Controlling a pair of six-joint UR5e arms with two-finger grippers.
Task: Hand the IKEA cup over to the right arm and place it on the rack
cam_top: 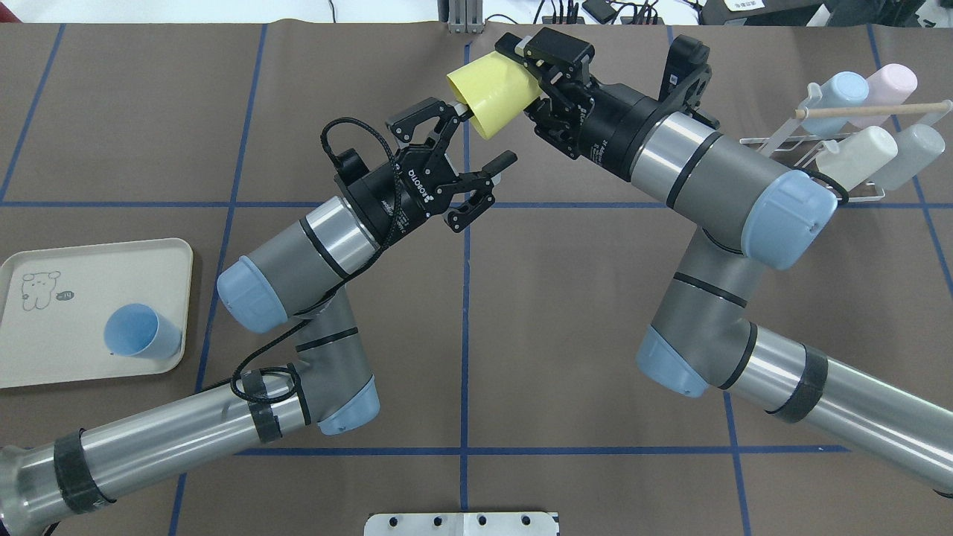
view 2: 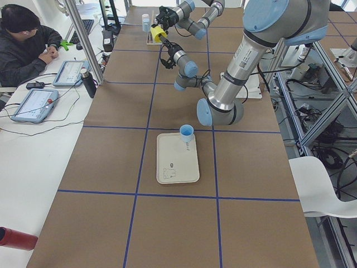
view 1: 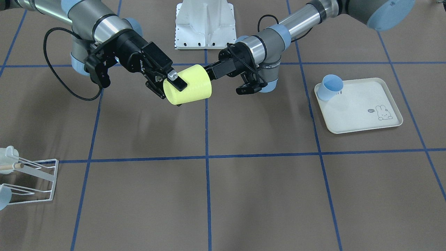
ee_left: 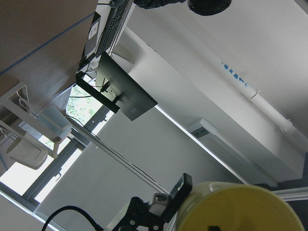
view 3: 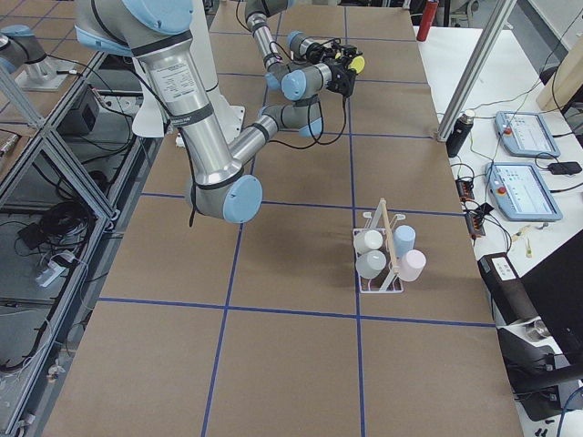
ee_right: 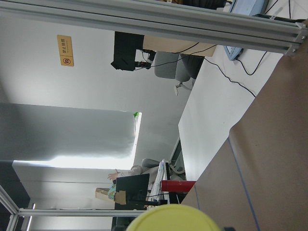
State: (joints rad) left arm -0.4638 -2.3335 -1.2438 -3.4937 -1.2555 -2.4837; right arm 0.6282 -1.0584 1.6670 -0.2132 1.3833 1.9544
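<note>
Cup (view 1: 195,87), one, in right pincer (view 1: 171,88)

There's the grey-and-silver tubular left arm (cam_top: 298,253) and matching right arm (cam_top: 707,171), light-blue joint caps (cam_top: 253,290), black bands; black cables (view 1: 52,69) loop at both wrists; white lettering on the black two-finger left gripper (cam_top: 486,134) and right gripper (view 1: 170,87).

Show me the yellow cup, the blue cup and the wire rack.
Yellow plastic cup (view 1: 193,87), front-facing view, side wall.
Light-blue plastic cup (cam_top: 138,331), overhead view, inner wall.
White wire rack (view 1: 37,171), front-facing view, slanted bar.
</note>
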